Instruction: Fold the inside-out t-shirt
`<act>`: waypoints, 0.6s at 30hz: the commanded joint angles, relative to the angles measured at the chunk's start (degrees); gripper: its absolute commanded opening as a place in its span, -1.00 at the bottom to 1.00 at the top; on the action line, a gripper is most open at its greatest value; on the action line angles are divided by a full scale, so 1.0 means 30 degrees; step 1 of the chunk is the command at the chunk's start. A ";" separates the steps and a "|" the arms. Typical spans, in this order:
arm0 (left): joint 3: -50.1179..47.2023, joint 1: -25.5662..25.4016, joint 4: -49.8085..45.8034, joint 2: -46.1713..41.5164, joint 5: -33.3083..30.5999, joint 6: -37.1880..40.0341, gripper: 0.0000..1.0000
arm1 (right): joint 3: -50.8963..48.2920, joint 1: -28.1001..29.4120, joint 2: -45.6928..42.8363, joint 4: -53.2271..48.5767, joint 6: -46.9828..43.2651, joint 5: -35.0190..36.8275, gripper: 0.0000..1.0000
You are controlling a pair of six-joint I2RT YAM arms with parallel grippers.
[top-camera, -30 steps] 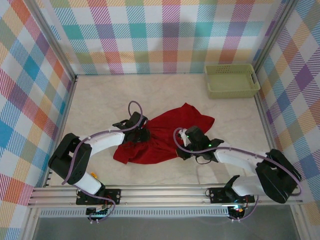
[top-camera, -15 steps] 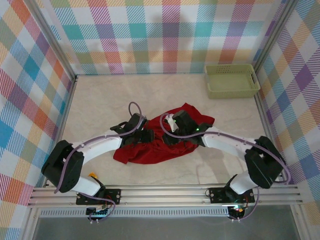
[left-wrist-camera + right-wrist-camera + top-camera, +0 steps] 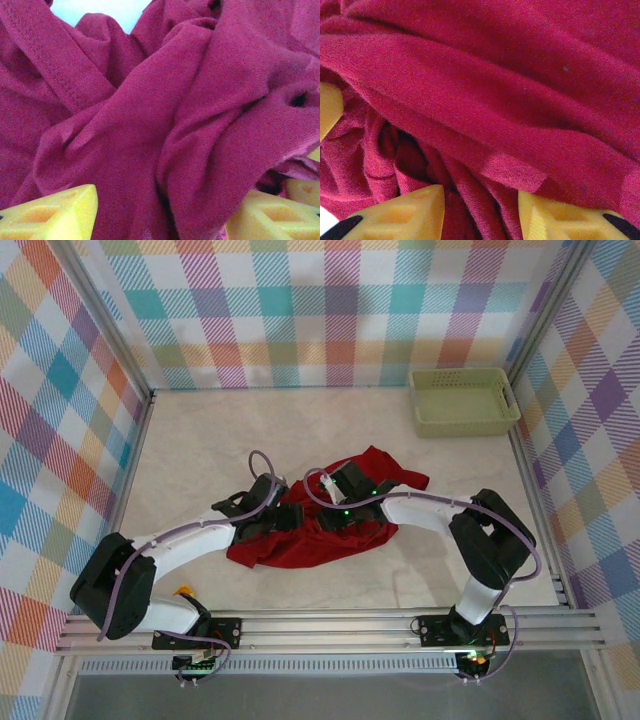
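Looking down on the counter [image 3: 200, 440], I find the t-shirt [image 3: 320, 548] crumpled at its middle, its long axis running near-left to far-right. Both wrists cover its centre, and I cannot pick out collar or sleeves. The left end effector [image 3: 161, 205] stands parted wide, the right end effector [image 3: 481, 192] parted less, each over a loose fold, neither clamped.
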 commanded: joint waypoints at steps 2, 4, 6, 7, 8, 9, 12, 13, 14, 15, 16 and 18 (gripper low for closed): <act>-0.0335 -0.0165 0.0586 -0.0462 -0.0108 -0.0274 0.32 | 0.0197 0.0069 0.0385 -0.0449 -0.0125 -0.0949 -0.27; -0.0338 -0.0193 0.0680 -0.0431 0.0015 -0.0286 0.33 | 0.0135 0.0061 0.0245 -0.0552 -0.0111 -0.0550 -0.43; -0.0227 -0.0251 0.0712 -0.0390 0.0162 -0.0272 0.33 | 0.0118 0.0048 -0.0187 -0.0546 -0.0114 -0.0189 -0.70; -0.0171 -0.0289 0.0694 -0.0389 0.0245 -0.0231 0.33 | 0.0055 0.0062 -0.0507 -0.0489 -0.0099 -0.0140 -0.77; -0.0109 -0.0380 0.0709 -0.0372 0.0374 -0.0172 0.33 | 0.0019 0.0047 -0.0948 -0.0425 -0.0042 -0.0138 -0.87; -0.0022 -0.0477 0.0685 -0.0378 0.0419 -0.0142 0.33 | 0.0018 0.0047 -0.1446 -0.0477 0.0011 -0.0153 -0.96; 0.0151 -0.0870 0.0732 -0.0470 0.0410 -0.0118 0.33 | -0.0126 0.0034 -0.2933 -0.0437 0.0148 -0.0270 -1.00; 0.0157 -0.0960 0.0820 -0.0531 0.0399 -0.0133 0.33 | -0.0212 0.0039 -0.3436 -0.0442 0.0164 -0.0375 -1.00; 0.0118 -0.1055 0.0927 -0.0583 0.0379 -0.0174 0.34 | -0.0286 0.0040 -0.3959 -0.0426 0.0189 -0.0636 -1.00; 0.0136 -0.1099 0.1019 -0.0590 0.0398 -0.0230 0.34 | -0.0359 0.0040 -0.4373 -0.0478 0.0205 -0.0843 -1.00; 0.0188 -0.1128 0.1074 -0.0572 0.0416 -0.0260 0.34 | -0.0392 0.0040 -0.4639 -0.0548 0.0280 -0.0991 -1.00; 0.0231 -0.1152 0.1381 -0.0512 0.0575 -0.0381 0.35 | -0.0303 0.0042 -0.5123 -0.0734 0.0368 -0.1544 -1.00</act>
